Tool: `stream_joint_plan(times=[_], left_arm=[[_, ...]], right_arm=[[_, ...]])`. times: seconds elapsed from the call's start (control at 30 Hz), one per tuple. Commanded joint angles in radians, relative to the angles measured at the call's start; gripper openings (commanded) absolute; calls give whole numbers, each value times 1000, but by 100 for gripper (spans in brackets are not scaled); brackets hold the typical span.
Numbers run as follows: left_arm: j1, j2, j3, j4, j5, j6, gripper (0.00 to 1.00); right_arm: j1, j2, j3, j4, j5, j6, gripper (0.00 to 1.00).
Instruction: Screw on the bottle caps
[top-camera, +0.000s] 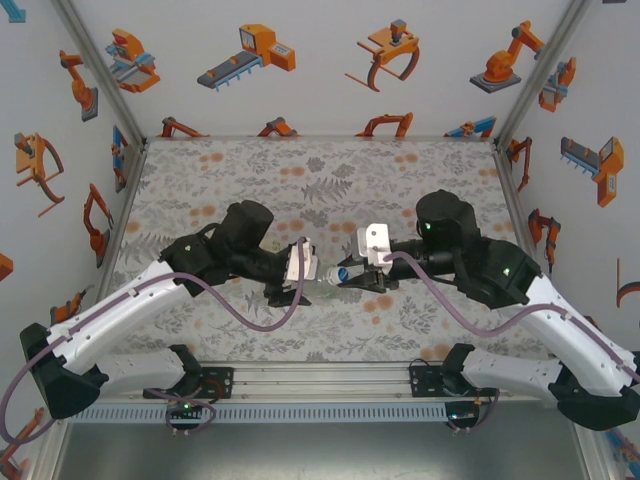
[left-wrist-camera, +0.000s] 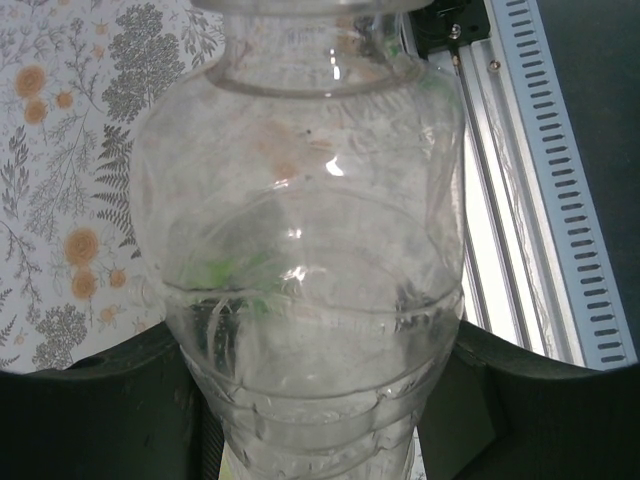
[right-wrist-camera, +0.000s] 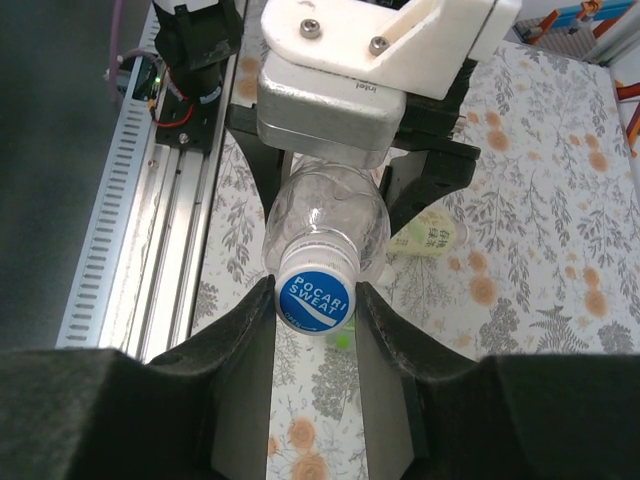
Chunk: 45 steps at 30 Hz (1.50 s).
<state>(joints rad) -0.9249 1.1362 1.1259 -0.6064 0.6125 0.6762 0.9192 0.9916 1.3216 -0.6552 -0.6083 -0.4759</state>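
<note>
The clear bottle (right-wrist-camera: 325, 215), unlabelled, is held tilted off the table (top-camera: 300, 180), its neck end facing the right wrist camera; the blue cap (right-wrist-camera: 316, 292), printed POCARI SWEAT in white, sits on its neck. The yellow-labelled bottle (right-wrist-camera: 432, 236) rests on the table just beyond it, mostly hidden; its pose is unclear.

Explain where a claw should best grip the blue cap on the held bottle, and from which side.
Grip the blue cap by its round side wall, pads on opposite sides, coming in end-on along the axis of the bottle. The left claw holds the bottle at a tilt by its body, so the cap's flat top faces the right claw, whose fingers flank it.
</note>
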Motion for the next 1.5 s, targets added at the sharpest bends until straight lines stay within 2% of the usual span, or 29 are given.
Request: stream_joint_plan(times=[0.0, 0.07, 0.2, 0.37, 0.5, 0.53, 0.6, 0.7, 0.87, 1.0, 1.07, 1.23, 1.47], left_arm=[[-6, -15, 4, 56, -27, -17, 0], [-6, -18, -8, 83, -78, -30, 0], [-6, -8, -17, 115, -186, -49, 0], [-6, 9, -15, 133, -249, -49, 0], [-7, 16, -23, 171, -268, -55, 0], [-6, 20, -25, 179, -267, -53, 0], [-6, 32, -18, 180, -254, -47, 0], [-6, 46, -1, 165, -234, -37, 0], [-5, 40, -1, 163, -221, -29, 0], [-6, 34, -6, 147, -203, -25, 0], [-6, 32, -2, 131, -186, -26, 0], [-6, 18, -5, 113, -149, -23, 0], [-6, -12, -11, 89, -53, -10, 0]], right_arm=[[5, -16, -56, 135, 85, 170, 7], [6, -15, -83, 183, 146, 294, 0], [6, -2, -132, 276, 328, 677, 0], [6, 2, -204, 350, 525, 1211, 0], [6, 8, -193, 163, 679, 1621, 0], [6, 5, -196, 155, 687, 1665, 0], [6, 7, -210, 192, 668, 1668, 0], [6, 39, -148, 115, 673, 1649, 10], [6, 35, -115, 100, 693, 1569, 25], [6, -28, -154, 237, 694, 1366, 56], [6, -46, -144, 270, 670, 1247, 64], [6, -76, -120, 288, 556, 864, 66], [5, -101, -68, 188, 234, 354, 64]])
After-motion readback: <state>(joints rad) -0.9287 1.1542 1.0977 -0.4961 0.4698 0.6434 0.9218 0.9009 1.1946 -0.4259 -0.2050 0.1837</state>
